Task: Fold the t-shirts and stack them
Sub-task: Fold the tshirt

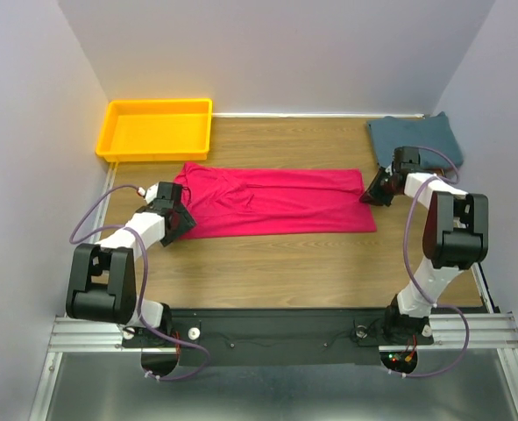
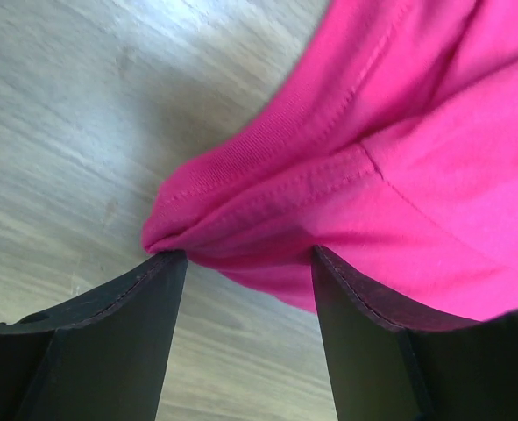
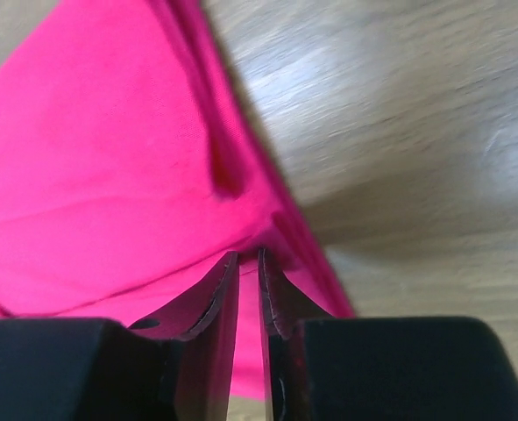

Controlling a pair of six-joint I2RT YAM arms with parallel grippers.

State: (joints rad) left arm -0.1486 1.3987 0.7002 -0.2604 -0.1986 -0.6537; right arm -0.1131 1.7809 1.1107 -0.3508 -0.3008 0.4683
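Top external shows the pink shirt (image 1: 276,202) flat in the middle of the counter (image 1: 267,272), with the teal shirt (image 1: 412,136) at its far right corner. The cloth looks limp and light, so it is best held at the end corners. The left pincer (image 2: 245,254) gapes around one corner, and the right pincer (image 3: 248,256) is shut at the middle of the right edge.

Knit cloth on wood grain: the crimson-pink shirt (image 1: 276,202) is soft, matt jersey, finely ribbed and visibly stitched along its hem. It lies on a table (image 1: 285,263) of pale, smooth wood-look board with a faint sheen. The teal-blue shirt (image 1: 414,139) is matt cloth too, duller in tone, so neither of the 2 shirts shines. The yellow tray (image 1: 158,130) is smooth, slightly glossy plastic. The left gripper (image 2: 248,256) and right gripper (image 3: 248,254) are matt black, with dark, finely grained inner pads. The front rail (image 1: 495,329) is bare, ribbed metal.
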